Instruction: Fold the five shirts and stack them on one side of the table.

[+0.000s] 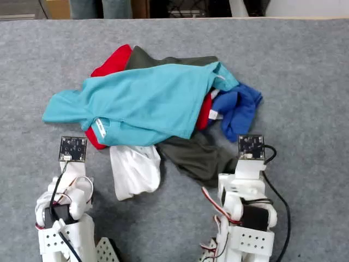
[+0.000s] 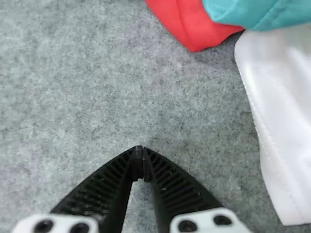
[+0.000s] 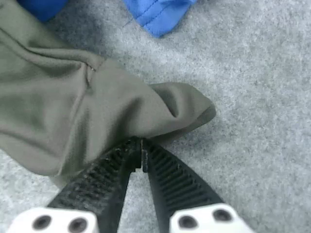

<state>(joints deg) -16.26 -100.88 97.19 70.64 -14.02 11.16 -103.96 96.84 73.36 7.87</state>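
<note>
Five shirts lie in a loose heap at the table's middle. A teal shirt [image 1: 147, 101] covers the top, with a red shirt [image 1: 112, 63] under it at the left. A blue shirt [image 1: 240, 109] lies at the right, an olive shirt [image 1: 196, 155] at the front and a white shirt [image 1: 133, 169] at the front left. My left gripper [image 2: 139, 162] is shut over bare felt, apart from the white shirt [image 2: 277, 121] and the red shirt [image 2: 194, 26]. My right gripper [image 3: 141, 155] is shut with its tips at the edge of the olive shirt [image 3: 73, 107]. No cloth shows between its fingers.
Grey felt [image 1: 305, 65] covers the whole table, with free room left and right of the heap. Both arm bases stand at the near edge, the left arm [image 1: 68, 213] and the right arm [image 1: 245, 213]. A blue shirt corner [image 3: 158, 14] lies beyond the olive one.
</note>
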